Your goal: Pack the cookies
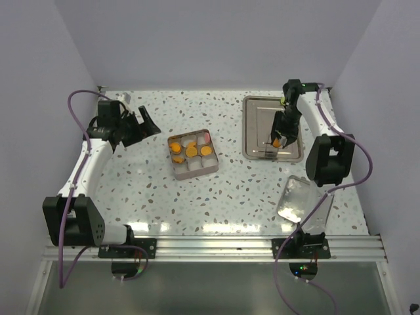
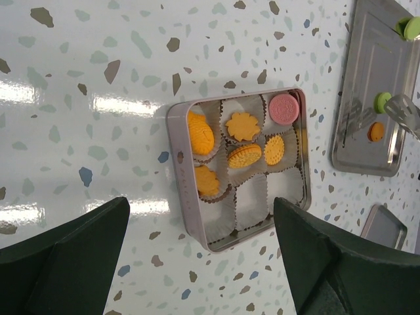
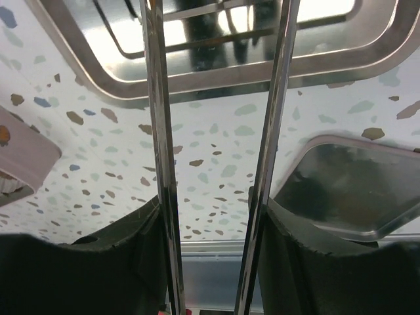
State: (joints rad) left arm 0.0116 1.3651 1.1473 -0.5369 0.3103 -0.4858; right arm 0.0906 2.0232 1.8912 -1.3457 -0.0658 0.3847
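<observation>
The tin (image 1: pixel 193 157) sits mid-table with white paper cups (image 2: pixel 251 200) inside — six cookies (image 2: pixel 244 155) already lie in them, five orange and one pink (image 2: pixel 284 107). The left gripper (image 1: pixel 134 128) hangs off to the tin's left, jaws spread wide, holding nothing. Over the steel tray (image 1: pixel 256 125) the right gripper (image 1: pixel 281 139) carries long metal tongs (image 3: pixel 216 131); an orange cookie (image 1: pixel 277 142) shows at their tips. Whether it is pinched or just lying on the tray, I cannot tell. The lid (image 1: pixel 296 199) lies nearer the right base.
</observation>
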